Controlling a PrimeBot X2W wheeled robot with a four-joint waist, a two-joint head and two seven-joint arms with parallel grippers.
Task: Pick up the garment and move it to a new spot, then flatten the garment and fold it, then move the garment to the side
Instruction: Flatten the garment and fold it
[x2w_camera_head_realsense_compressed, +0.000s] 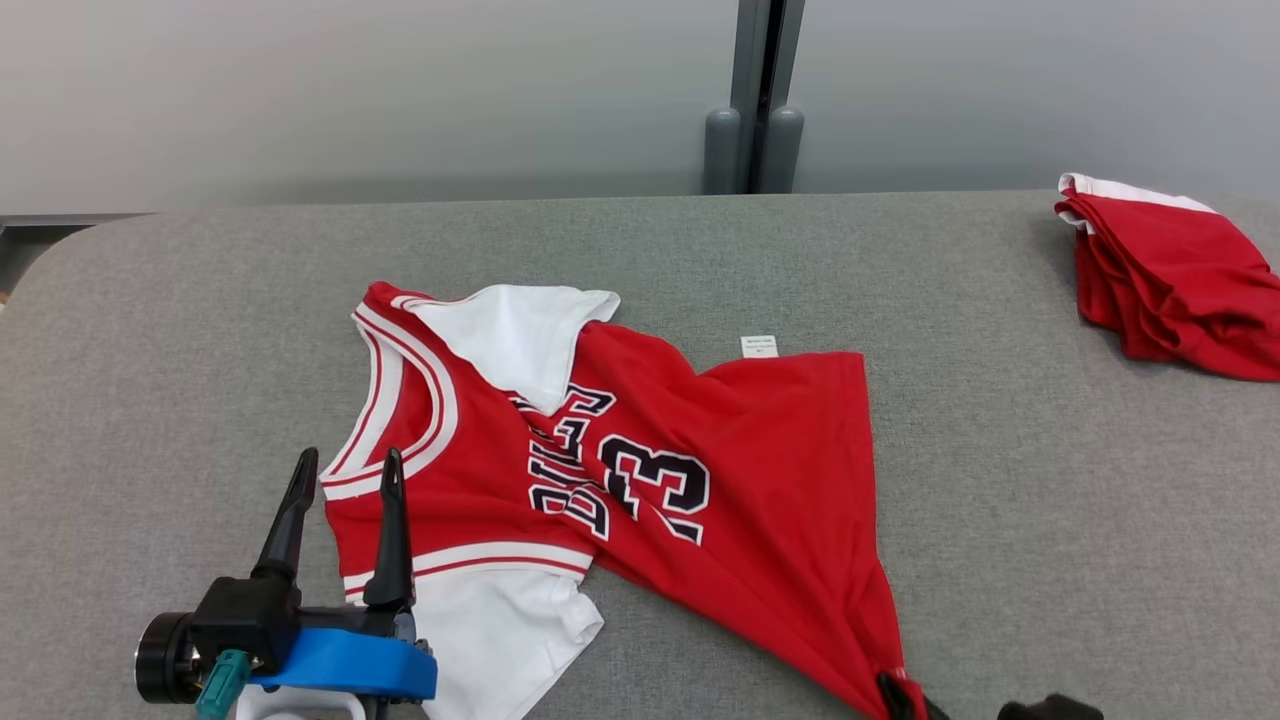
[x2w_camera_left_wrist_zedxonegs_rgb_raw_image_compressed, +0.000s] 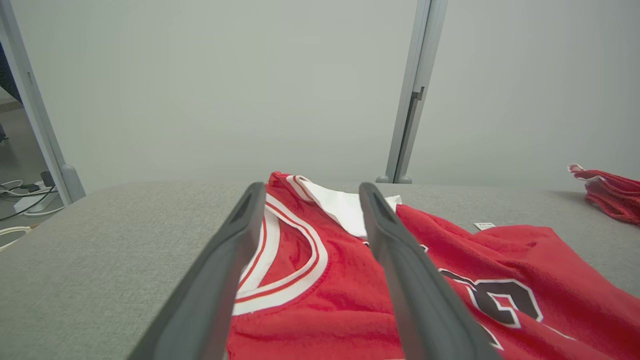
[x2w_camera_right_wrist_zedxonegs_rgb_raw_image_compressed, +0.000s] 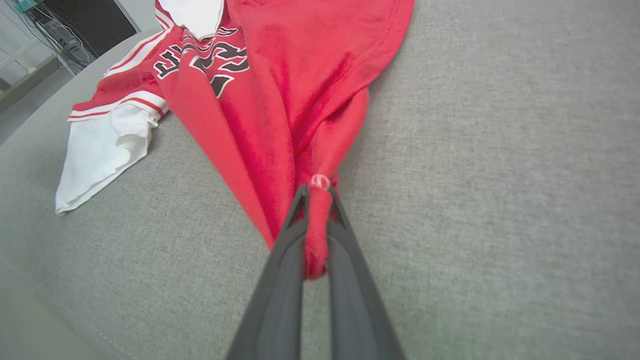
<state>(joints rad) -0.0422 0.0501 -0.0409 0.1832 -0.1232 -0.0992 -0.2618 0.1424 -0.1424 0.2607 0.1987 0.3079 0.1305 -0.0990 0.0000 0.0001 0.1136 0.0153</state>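
Right gripper: fingers closed on a bunched hem corner of the red jersey, at the bottom edge of the head view, right of centre.

Left gripper: fingers spread wide, holding nothing, at lower left of the head view, over the jersey's white-trimmed neckline.

The jersey lies mid-frame, neckline toward the left, hem toward the right. Its long axis runs from upper left to lower right, ending at the pinched corner.

Surface: grey fabric-covered table. A second red garment lies at upper right, well apart. Pale grey wall panels with a grey post stand behind.
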